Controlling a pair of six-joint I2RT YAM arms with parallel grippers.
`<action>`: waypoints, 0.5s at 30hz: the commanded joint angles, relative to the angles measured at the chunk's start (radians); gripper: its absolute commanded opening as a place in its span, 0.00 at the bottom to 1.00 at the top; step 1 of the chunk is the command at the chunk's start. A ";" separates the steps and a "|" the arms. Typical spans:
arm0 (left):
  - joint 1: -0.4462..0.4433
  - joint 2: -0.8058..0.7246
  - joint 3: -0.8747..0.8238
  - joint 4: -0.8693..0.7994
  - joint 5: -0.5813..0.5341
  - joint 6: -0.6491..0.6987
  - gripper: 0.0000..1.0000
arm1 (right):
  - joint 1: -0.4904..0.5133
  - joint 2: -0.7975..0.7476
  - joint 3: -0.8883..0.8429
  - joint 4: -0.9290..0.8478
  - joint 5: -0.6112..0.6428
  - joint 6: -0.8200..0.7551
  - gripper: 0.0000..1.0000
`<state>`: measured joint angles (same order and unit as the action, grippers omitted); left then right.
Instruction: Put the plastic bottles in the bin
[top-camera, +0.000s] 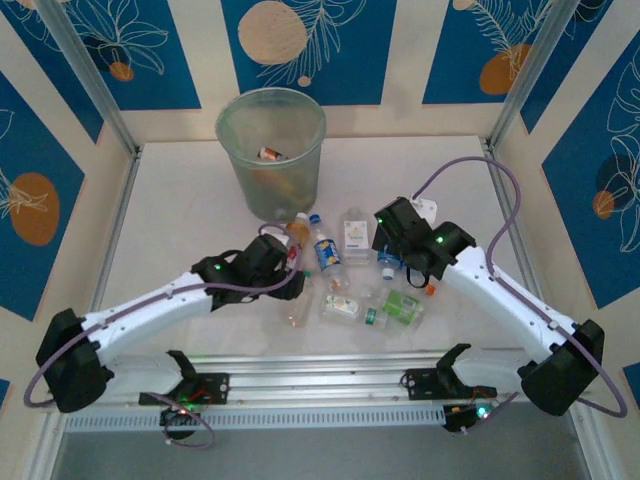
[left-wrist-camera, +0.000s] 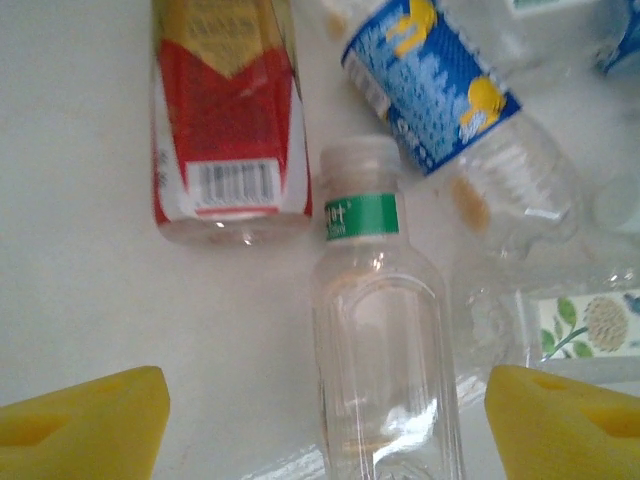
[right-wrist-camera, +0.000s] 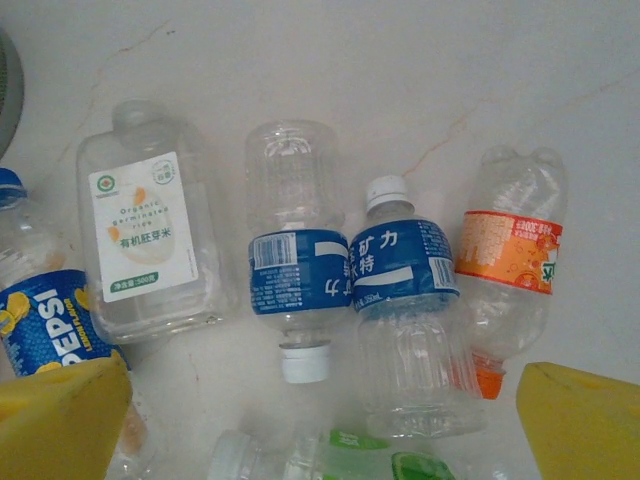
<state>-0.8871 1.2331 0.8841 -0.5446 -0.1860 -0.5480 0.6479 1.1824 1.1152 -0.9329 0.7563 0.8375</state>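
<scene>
Bottles (top-camera: 352, 300) of small clear plastic with coloured labels lie clustered on the pale worktop (top-camera: 170, 210), between two white robot arms (top-camera: 160, 305). Behind the cluster stands a translucent grey-green round plastic bin (top-camera: 248, 180), upright, with at least one bottle inside. The left hand (left-wrist-camera: 326, 395) hangs over a lying clear bottle with a green neck band (left-wrist-camera: 380, 320), its yellow fingers (left-wrist-camera: 90, 420) spread to either side and not touching it. A red-labelled bottle (left-wrist-camera: 230, 130) and a blue-labelled Pepsi bottle (left-wrist-camera: 435, 85) lie just beyond. The right hand (right-wrist-camera: 320, 385), spread wide, hovers above two blue-labelled bottles (right-wrist-camera: 298, 270) lying side by side, an orange-labelled bottle (right-wrist-camera: 508, 250) and a squarish white-labelled bottle (right-wrist-camera: 145, 235).
</scene>
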 joint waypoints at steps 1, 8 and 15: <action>-0.027 0.058 -0.004 0.015 0.025 -0.002 0.79 | -0.002 0.001 0.028 -0.029 0.037 0.039 0.99; -0.037 0.158 0.003 0.044 0.077 0.022 0.75 | -0.002 0.002 0.021 -0.032 0.039 0.051 0.99; -0.046 0.234 0.007 0.049 0.076 0.011 0.76 | -0.003 0.004 0.015 -0.032 0.038 0.054 0.99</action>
<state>-0.9154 1.4464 0.8841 -0.5056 -0.1246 -0.5419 0.6479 1.1831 1.1152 -0.9447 0.7635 0.8619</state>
